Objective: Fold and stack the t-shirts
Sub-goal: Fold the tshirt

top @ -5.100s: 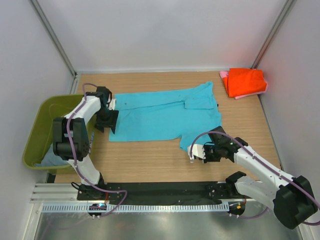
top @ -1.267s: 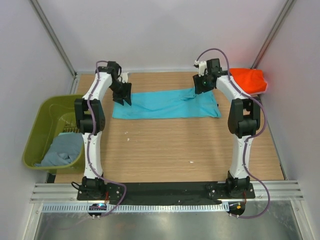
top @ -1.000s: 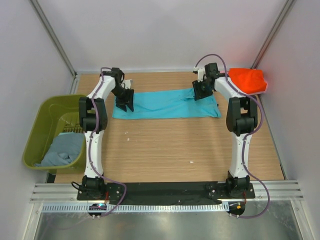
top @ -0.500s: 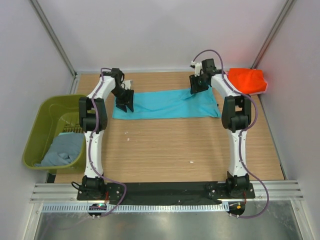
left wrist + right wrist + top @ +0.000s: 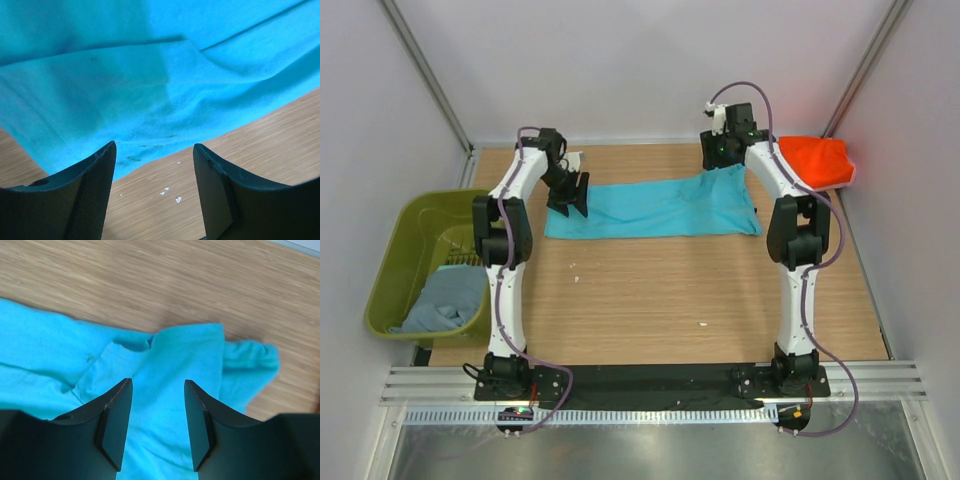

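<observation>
- Turquoise t-shirt (image 5: 655,208): lies as a flat lengthwise band at 12 o'clock on the table (image 5: 650,300), apparently laid ready for the crosswise fold.
- Left gripper (image 5: 568,198), at the band's 9 o'clock end: fingers apart, holding nothing.
- Right gripper (image 5: 720,160), at its 1 o'clock corner: likewise empty.
- Orange-red t-shirt (image 5: 815,160): folded, at 2 o'clock.

The left arm (image 5: 503,300) and right arm (image 5: 797,300) are white with black joints, purple cables (image 5: 740,84) looping alongside (fingers (image 5: 220,195) are black wedges).
</observation>
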You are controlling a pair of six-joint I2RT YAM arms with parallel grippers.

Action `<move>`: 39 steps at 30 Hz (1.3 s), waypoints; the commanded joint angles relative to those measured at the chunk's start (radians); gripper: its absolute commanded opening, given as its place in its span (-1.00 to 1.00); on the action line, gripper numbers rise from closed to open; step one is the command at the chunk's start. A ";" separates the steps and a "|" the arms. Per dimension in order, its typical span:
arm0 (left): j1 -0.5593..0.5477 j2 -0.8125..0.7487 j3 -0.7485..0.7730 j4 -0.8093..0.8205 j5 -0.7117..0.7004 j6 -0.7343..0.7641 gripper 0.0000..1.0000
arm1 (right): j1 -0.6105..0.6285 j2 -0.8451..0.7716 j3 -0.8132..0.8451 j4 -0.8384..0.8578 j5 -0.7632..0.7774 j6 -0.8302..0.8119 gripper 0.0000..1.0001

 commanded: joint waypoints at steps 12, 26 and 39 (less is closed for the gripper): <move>-0.021 -0.108 -0.076 0.054 -0.022 0.073 0.99 | -0.023 -0.173 -0.289 0.013 0.061 0.087 0.06; -0.058 -0.178 -0.347 0.183 -0.216 0.128 0.99 | -0.025 0.016 -0.155 -0.016 0.068 0.062 0.08; -0.243 -0.373 -0.657 0.246 -0.271 0.122 0.99 | -0.013 0.321 0.332 0.033 0.079 0.139 0.19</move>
